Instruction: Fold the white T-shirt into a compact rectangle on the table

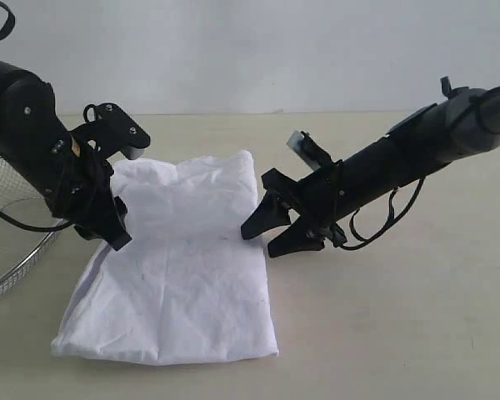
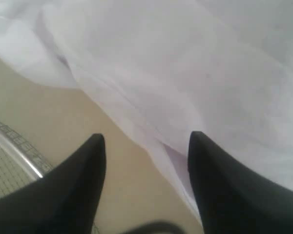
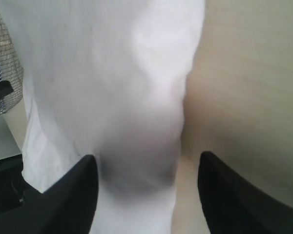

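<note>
White T-shirt, part-folded on surface, flanked by left pincer and right pincer, both open, seemingly poised for next fold.

Exterior view: bright, even, diffuse light, no glare, fairly sharp; only soft shadows, e.g. under the right gripper and along the near hem of the white T-shirt. Left wrist view soft throughout, w/ the left gripper fuzzy-edged & cloth washed to pale lilac. Right wrist view blurriest: dark shadow smear on the cloth betw. the fingers, table showing hardly any texture.
</note>
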Controlling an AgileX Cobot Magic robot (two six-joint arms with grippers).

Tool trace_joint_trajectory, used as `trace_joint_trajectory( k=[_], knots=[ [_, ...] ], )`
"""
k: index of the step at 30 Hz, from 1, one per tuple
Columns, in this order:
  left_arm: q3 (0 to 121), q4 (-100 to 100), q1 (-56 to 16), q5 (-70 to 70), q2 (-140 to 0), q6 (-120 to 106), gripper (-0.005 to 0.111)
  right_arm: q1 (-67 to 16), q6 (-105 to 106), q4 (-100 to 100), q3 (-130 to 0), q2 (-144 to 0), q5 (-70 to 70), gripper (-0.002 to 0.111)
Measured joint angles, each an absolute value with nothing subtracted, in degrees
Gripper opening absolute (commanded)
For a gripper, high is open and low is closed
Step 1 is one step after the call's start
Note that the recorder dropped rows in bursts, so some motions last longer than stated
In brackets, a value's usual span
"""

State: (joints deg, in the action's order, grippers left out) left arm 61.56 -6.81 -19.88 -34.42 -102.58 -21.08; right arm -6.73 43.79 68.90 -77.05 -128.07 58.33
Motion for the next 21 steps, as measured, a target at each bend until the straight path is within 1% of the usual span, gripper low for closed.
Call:
trace_joint_trajectory(
  k=[5, 21],
  knots=[
    [61.56, -7.21, -19.88, -34.42, -102.58, -21.08, 0.047, -6.97, 43.79, 69.62, -77.05, -129.36, 58.10, 0.054],
    [61.56, -7.46, -19.88, -34.54, -102.58, -21.08, 0.047, -11.44, 44.66, 74.08, -77.32, -130.30, 56.68, 0.054]
  ],
)
